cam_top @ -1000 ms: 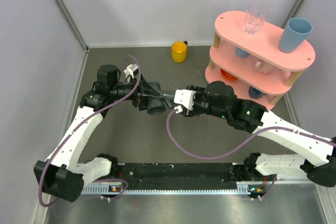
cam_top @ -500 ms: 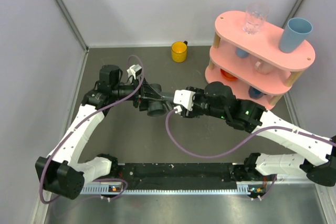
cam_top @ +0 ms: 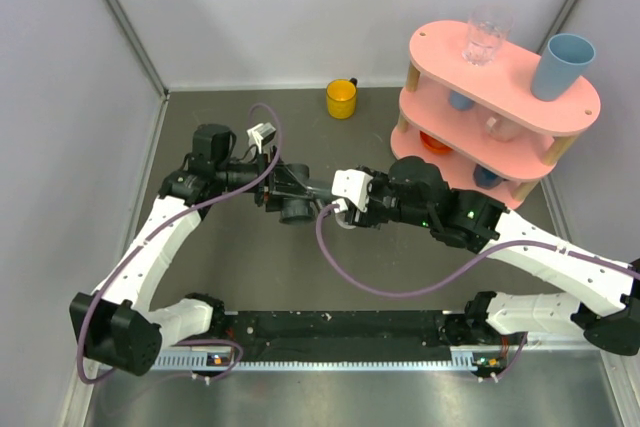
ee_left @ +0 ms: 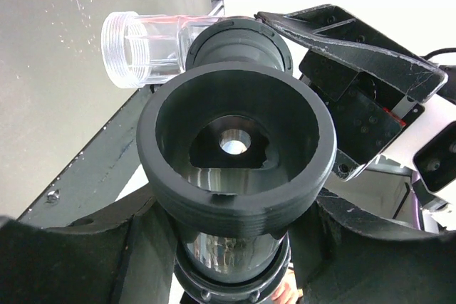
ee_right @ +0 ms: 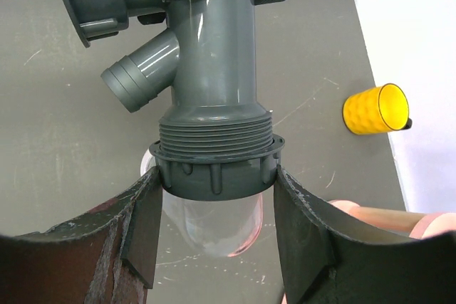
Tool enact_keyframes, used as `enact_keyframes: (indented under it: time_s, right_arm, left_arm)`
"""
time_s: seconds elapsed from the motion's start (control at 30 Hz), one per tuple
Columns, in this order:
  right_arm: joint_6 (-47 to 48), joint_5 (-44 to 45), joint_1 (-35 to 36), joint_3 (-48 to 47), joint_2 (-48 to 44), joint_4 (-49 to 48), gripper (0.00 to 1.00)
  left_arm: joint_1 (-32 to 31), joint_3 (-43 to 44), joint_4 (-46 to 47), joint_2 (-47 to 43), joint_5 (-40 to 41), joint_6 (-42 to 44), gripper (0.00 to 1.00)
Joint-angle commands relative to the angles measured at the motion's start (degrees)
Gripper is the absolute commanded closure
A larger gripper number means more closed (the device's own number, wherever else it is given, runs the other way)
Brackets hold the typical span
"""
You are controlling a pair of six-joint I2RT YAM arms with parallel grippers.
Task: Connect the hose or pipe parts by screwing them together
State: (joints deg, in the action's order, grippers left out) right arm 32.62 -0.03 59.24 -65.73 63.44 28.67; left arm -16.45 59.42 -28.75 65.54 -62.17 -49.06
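Note:
The dark grey T-shaped fitting hangs above the table between my two arms. My left gripper is shut on its body, and the fitting's wide round end fills the left wrist view between the fingers. The clear tubular piece meets the fitting's threaded end. Its grey collar sits on those threads, with several turns of thread showing above it. My right gripper is shut on that collar, one finger on each side. The clear piece's threaded open end sticks out sideways.
A pink three-tier shelf stands at the back right with a clear drinking glass and a blue cup on top and small cups below. A yellow cup stands near the back wall. Purple cables loop off both arms.
The left wrist has rolled and shifted slightly right, turning the fitting with it, and its cable loop has swung along. The right arm has hardly moved. Both grips are unchanged.

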Motion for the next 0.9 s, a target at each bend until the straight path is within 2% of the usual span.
enact_keyframes:
  time_s: [0.0,0.33,0.53,0.87]
  right_arm:
    - [-1.8,-8.6,1.6,-4.0,-1.2,-7.5,0.88]
    - [-2.9,-10.9,1.6,-4.2,-1.7,-7.4,0.89]
    - [-3.7,-11.9,1.7,-4.7,-1.8,-7.5,0.9]
    - [-5.8,-14.4,1.5,-5.4,-2.0,-7.4,0.9]
  left_arm:
    - [-1.3,-1.5,3.3,0.6,-0.7,3.7,1.0]
    - [-1.9,-4.4,11.2,-0.7,-3.8,4.3,1.0]
    - [-2.2,-8.3,22.0,-2.5,-5.1,1.2,1.0]
    - [-3.3,-11.6,34.6,-4.8,-5.2,3.6,1.0]
